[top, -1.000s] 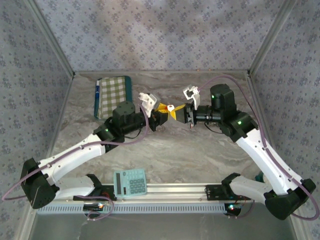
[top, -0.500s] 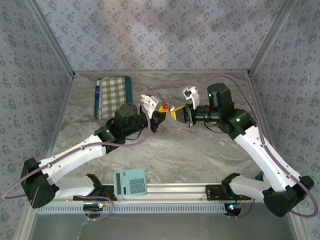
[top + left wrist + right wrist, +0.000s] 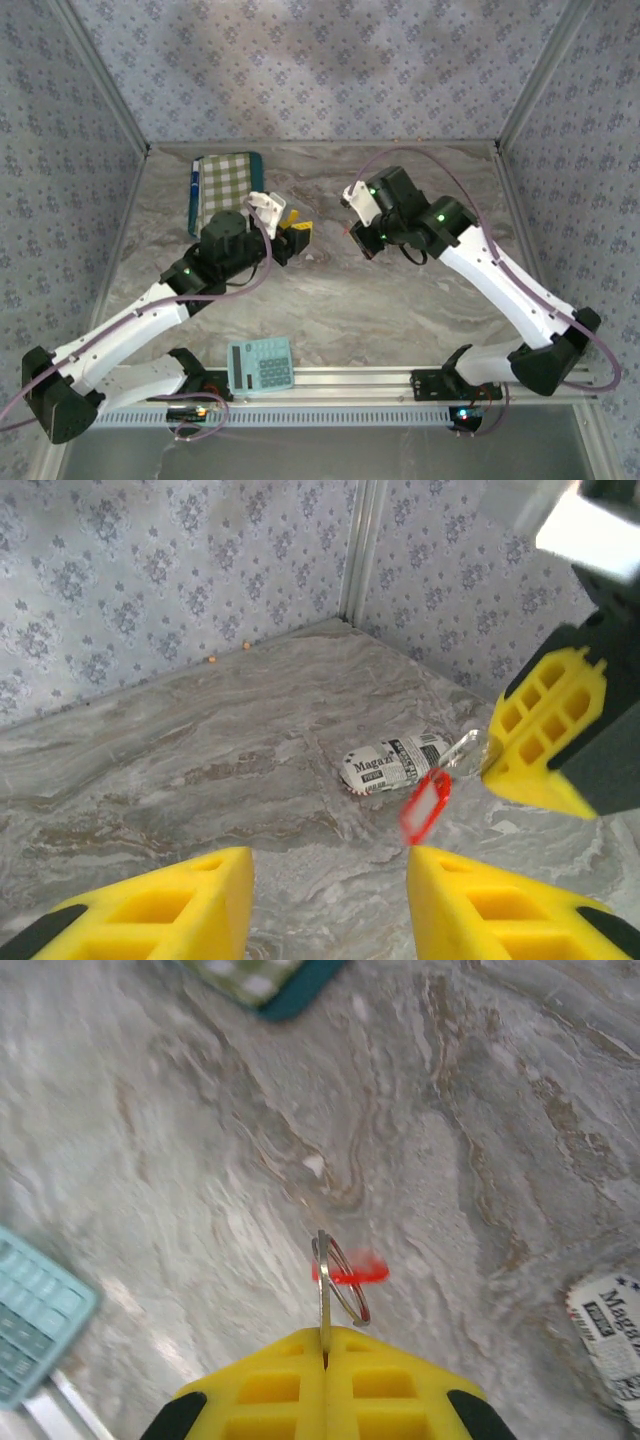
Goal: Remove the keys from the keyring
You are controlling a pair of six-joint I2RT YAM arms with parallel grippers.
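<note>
My right gripper [image 3: 325, 1348] is shut on the edge of a thin metal keyring [image 3: 338, 1278], held above the marble table. The keys, a small bright red oblong piece [image 3: 352, 1271], hang blurred from the ring. In the left wrist view the same red piece [image 3: 425, 806] dangles below the ring [image 3: 466, 748], which the right gripper's yellow fingers [image 3: 545, 735] pinch. My left gripper [image 3: 330, 905] is open a short way off, facing the ring, with nothing between its fingers. From above, the left gripper [image 3: 296, 232] and right gripper [image 3: 361, 238] stand apart at mid-table.
A rolled printed paper [image 3: 393, 763] lies on the table under the ring. A green checked case [image 3: 225, 190] sits at the back left. A teal calculator [image 3: 259, 364] lies by the front rail. Patterned walls close the back and both sides.
The two grippers were together at mid-table. The left gripper has opened and pulled back to the left. The right arm has come down and turned, keeping the ring.
</note>
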